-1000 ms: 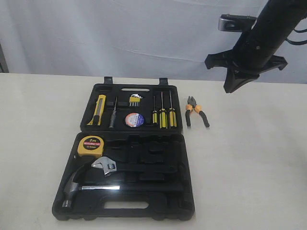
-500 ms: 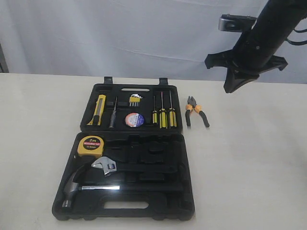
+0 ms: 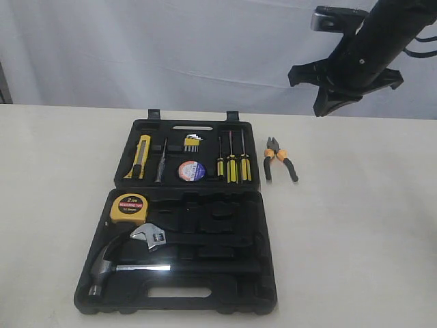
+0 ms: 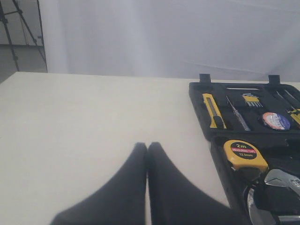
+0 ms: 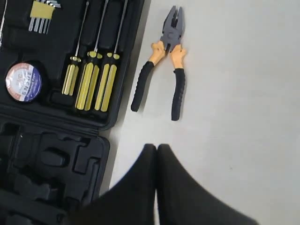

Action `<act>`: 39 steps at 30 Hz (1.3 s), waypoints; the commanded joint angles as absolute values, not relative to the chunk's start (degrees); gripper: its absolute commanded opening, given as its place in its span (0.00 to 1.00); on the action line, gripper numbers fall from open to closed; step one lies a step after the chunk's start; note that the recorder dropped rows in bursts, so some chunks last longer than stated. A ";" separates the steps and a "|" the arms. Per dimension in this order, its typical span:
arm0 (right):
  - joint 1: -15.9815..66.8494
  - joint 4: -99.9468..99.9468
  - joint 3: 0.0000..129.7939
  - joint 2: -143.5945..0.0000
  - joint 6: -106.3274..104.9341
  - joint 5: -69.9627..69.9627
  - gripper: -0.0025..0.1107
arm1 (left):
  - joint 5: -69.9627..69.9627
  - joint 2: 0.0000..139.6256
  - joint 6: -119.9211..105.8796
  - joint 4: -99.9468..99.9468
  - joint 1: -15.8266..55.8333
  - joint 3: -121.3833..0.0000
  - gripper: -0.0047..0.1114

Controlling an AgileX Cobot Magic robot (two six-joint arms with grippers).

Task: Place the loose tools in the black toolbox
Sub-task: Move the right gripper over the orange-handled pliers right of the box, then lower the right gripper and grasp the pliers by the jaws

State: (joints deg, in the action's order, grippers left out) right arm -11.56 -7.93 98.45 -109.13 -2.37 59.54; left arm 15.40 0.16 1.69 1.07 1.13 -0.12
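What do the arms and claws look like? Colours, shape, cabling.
All black. The left claw and right claw each have two smooth matt fingers tapering to narrow tips, no markings visible. The right arm is a thick black tube with a winged bracket above the claw, a black box on top and black cables trailing off. The left arm isn't shown.

Loose pliers point(image 3: 277, 154) beside open toolbox point(image 3: 239, 205)

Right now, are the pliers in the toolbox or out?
Out: the pliers lie on the table, just outside the black toolbox, beside the screwdrivers.
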 commanded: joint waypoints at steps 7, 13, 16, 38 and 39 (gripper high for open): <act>-11.87 -7.60 98.59 -109.08 -1.73 47.87 0.02 | 15.37 0.00 1.80 1.21 1.25 0.00 0.04; -11.87 -5.02 102.32 -115.13 -2.64 52.19 0.02 | 15.37 0.00 1.80 1.21 1.25 0.00 0.04; -11.87 -2.91 112.57 -122.93 -3.49 57.26 0.02 | 15.37 0.00 1.80 1.21 1.25 0.00 0.04; -7.85 0.00 125.46 -139.67 -6.96 56.23 0.02 | 15.37 0.00 1.80 1.21 1.25 0.00 0.04; -7.85 0.00 125.46 -139.67 -6.96 55.79 0.02 | 15.37 0.00 1.80 1.21 1.25 0.00 0.04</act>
State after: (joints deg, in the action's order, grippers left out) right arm -7.07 -0.40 125.11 -139.88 -6.41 57.82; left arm 15.40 0.16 1.69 1.07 1.13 -0.12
